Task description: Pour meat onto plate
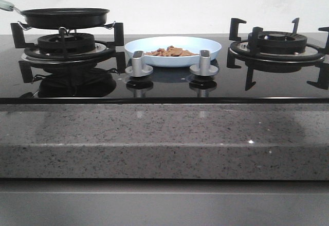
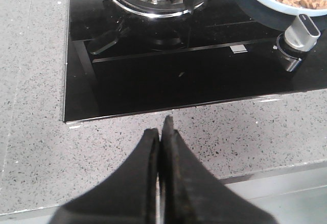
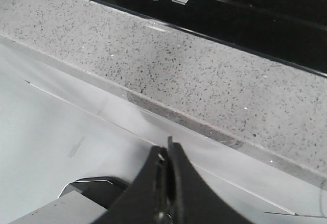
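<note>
Over the front edge of the counter (image 2: 30, 132), the left gripper (image 2: 161, 132) is seen with its fingers pressed together and nothing between them. The right gripper (image 3: 167, 150) is likewise closed and empty, held off the counter's front edge over the pale cabinet face.

Further in, the meat (image 1: 171, 52) is found already heaped on the plate (image 1: 205, 45), which rests on the black glass hob behind the two knobs, midway between the counter's left and right ends. The frying pan (image 1: 66, 16) sits on the left burner, toward the left end; its inside cannot be seen from here.

The pieces are judged light, dry, brittle and loose, easily scattered by a jolt. Should moving be required, the plate's raised rim is judged the proper hold; its smooth glaze is likely slippery. The task appears complete.
</note>
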